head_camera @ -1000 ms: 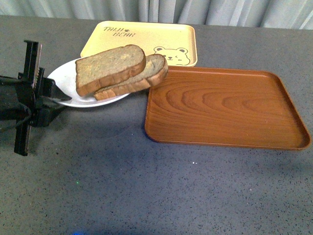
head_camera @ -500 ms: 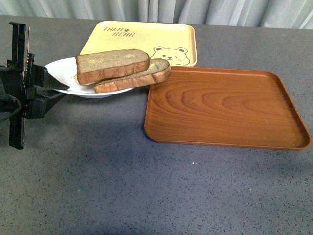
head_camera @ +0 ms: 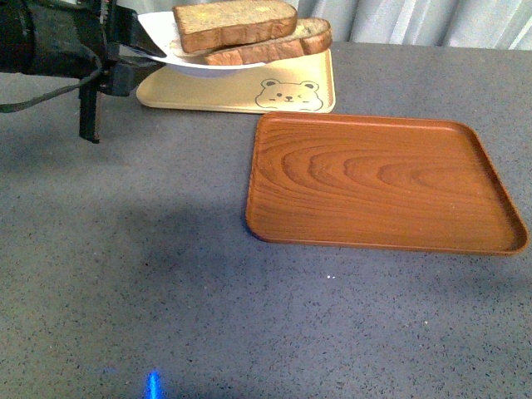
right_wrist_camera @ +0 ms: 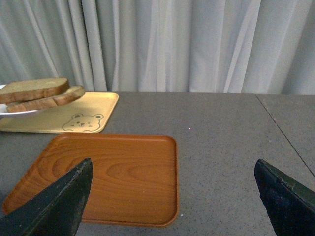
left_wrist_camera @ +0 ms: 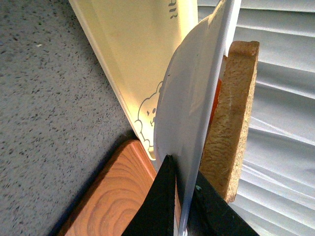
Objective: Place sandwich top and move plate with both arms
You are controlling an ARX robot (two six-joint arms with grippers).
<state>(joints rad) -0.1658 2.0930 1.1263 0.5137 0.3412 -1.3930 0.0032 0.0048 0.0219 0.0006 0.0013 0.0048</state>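
While pinched by its rim in the left gripper (head_camera: 125, 51), the plate (head_camera: 158, 29) is seen in the front view lifted higher and farther back than a second ago, over the bear tray (head_camera: 241, 87). The sandwich top (head_camera: 234, 21) is carried on the lower slice (head_camera: 287, 41), beyond the fingertips. In the left wrist view, the rim is shown clamped between both fingers (left_wrist_camera: 162, 196). In the right wrist view, the right gripper (right_wrist_camera: 172, 164) is held spread and empty above the wooden tray (right_wrist_camera: 108, 177), well apart from the plate. The topping is judged done and the transfer begun, with one arm engaged.
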